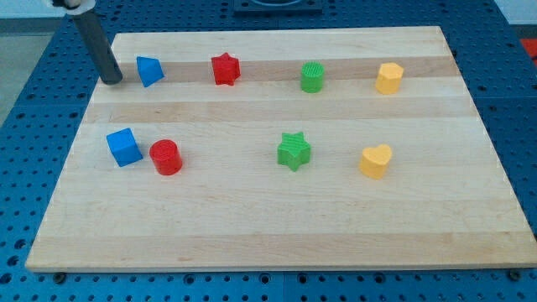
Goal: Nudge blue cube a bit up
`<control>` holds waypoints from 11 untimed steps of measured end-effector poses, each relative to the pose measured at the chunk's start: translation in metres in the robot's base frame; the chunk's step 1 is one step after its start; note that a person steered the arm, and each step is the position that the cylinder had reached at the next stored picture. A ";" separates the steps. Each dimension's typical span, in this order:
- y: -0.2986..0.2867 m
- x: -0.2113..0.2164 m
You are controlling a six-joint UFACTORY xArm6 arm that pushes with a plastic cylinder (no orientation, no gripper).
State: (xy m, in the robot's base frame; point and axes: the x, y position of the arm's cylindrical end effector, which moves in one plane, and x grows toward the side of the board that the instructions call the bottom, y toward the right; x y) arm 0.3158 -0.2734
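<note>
The blue cube (124,147) sits at the left of the wooden board (277,226), in the near row, with a red cylinder (166,157) just beside it on its right. The tip (112,81) rests well beyond the cube at the far-left corner, just left of a blue wedge-like block (149,70). The rod carries no fingers, bare tip only.

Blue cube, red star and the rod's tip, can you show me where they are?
blue cube (124,147), camera view, on its top face.
red star (225,69), camera view, on its middle.
my tip (112,81), camera view, at the rod's very end, left of the blue triangular block (149,70).
</note>
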 end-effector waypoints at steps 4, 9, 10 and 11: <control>-0.030 0.108; 0.023 0.179; 0.042 0.172; 0.059 0.167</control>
